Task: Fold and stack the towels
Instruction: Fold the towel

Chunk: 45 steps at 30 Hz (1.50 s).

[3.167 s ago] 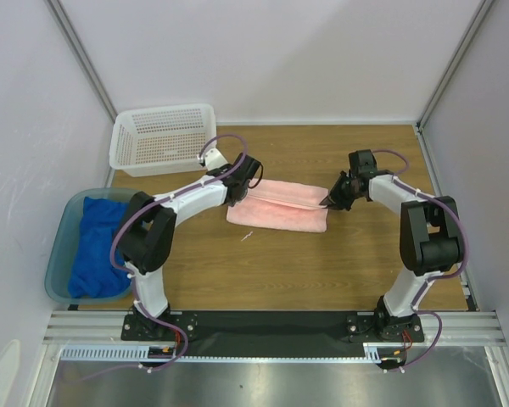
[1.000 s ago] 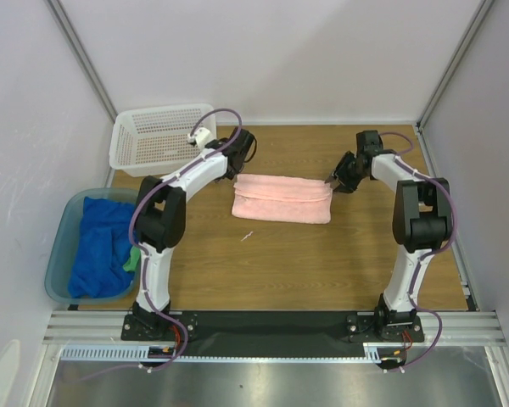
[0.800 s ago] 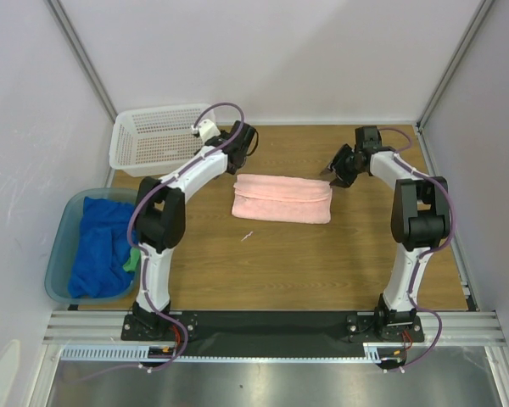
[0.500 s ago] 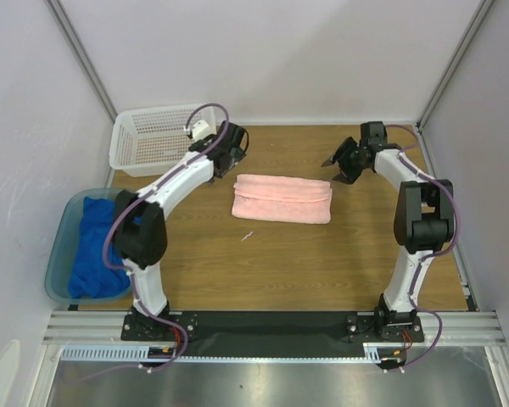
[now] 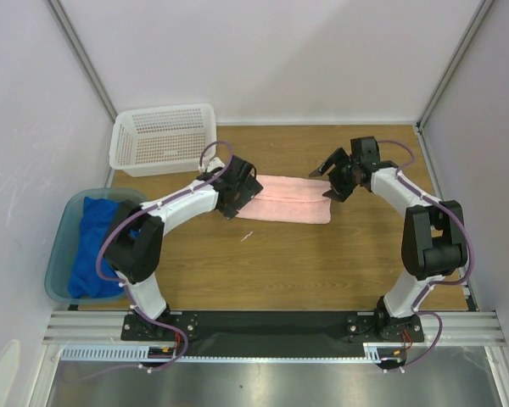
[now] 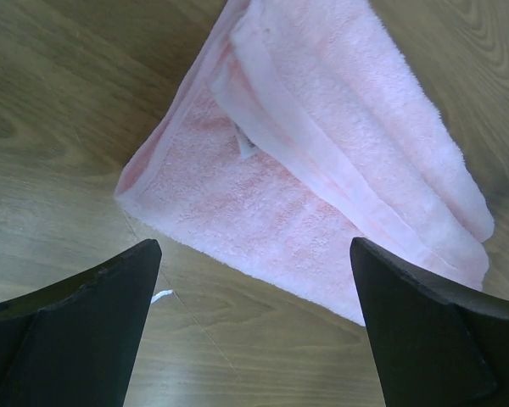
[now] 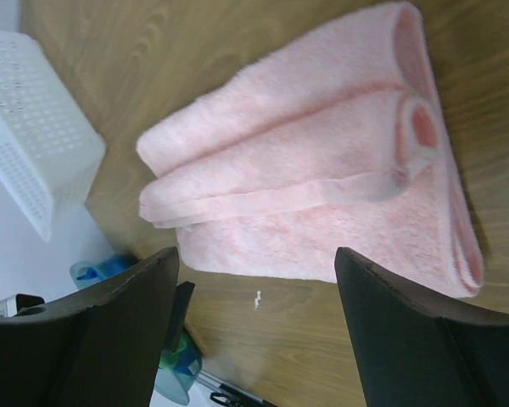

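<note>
Across the middle of the overhead frame, slightly above centre, the pink towel (image 5: 284,200) lies folded into a long band on the wooden table (image 5: 322,263), its layered hems showing in both wrist views. At its left end the left gripper (image 5: 239,196) hovers with jaws spread wide, grasping nothing; its black fingers (image 6: 76,331) frame the towel's corner from the bottom of the left wrist view. At the right end the right gripper (image 5: 327,179) is likewise released, fingers (image 7: 407,339) apart over the cloth. Toward the left edge, the blue towel (image 5: 92,242) sits bunched in the teal tub (image 5: 58,254); the white basket (image 5: 163,136) stands upper left.
</note>
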Each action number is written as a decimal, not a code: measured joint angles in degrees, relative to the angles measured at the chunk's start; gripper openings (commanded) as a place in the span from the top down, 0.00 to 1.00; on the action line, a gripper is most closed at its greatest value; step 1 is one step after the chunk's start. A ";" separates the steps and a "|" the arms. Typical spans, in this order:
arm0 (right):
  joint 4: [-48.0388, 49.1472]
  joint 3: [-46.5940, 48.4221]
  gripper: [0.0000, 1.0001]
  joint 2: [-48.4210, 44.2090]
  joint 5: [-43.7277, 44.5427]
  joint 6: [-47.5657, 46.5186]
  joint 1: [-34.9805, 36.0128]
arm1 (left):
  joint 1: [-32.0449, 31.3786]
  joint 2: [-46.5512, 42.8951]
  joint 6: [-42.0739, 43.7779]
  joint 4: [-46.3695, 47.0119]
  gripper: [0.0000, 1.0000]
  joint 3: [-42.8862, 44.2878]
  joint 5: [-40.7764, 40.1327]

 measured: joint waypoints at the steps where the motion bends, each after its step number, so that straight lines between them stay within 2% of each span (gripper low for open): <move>1: 0.46 -1.05 0.19 0.00 0.07 0.26 0.09 | -0.02 0.00 -0.63 0.96 0.00 -1.18 0.46; 10: 4.48 -4.68 0.19 0.00 2.54 -1.29 2.14 | -0.04 2.29 -3.61 10.49 0.00 -2.03 0.85; 24: 6.97 -8.41 0.19 -0.96 3.26 -3.19 2.21 | -0.59 9.62 -6.10 17.00 0.00 -0.26 0.04; 45: 6.38 -9.27 0.20 -1.62 3.32 -4.46 -0.72 | -0.61 18.64 -6.10 21.88 0.01 12.50 -2.71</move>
